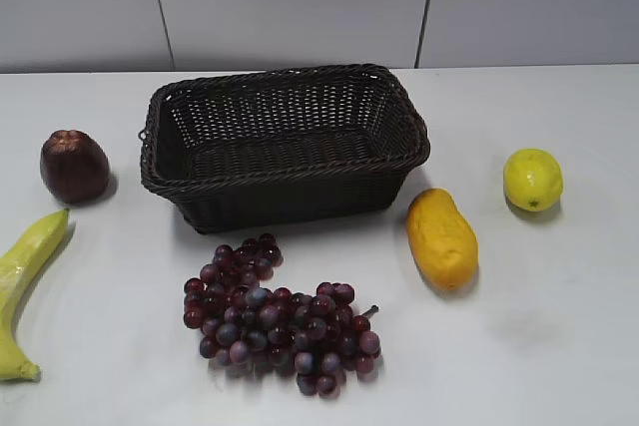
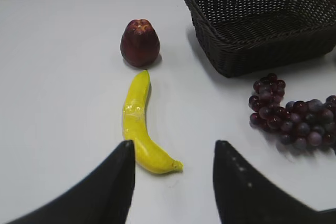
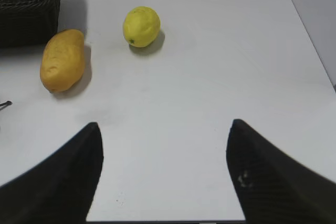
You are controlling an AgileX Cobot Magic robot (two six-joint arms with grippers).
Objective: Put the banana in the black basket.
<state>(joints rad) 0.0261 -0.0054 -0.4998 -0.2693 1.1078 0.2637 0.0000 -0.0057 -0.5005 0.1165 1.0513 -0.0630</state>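
One long, slim yellow banana (image 2: 137, 124) lies on the white table (image 2: 63, 77) left of the dark woven wicker basket (image 2: 262, 19), probably light, stiff, slick-skinned; grab mid-body crosswise, left gripper (image 2: 173, 182) part open, empty.

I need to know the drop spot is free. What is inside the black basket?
The black basket looks empty: only its bare woven floor shows in the exterior view. Its near wall hides a strip of the floor, so something small there could go unseen. The banana lies on the table.
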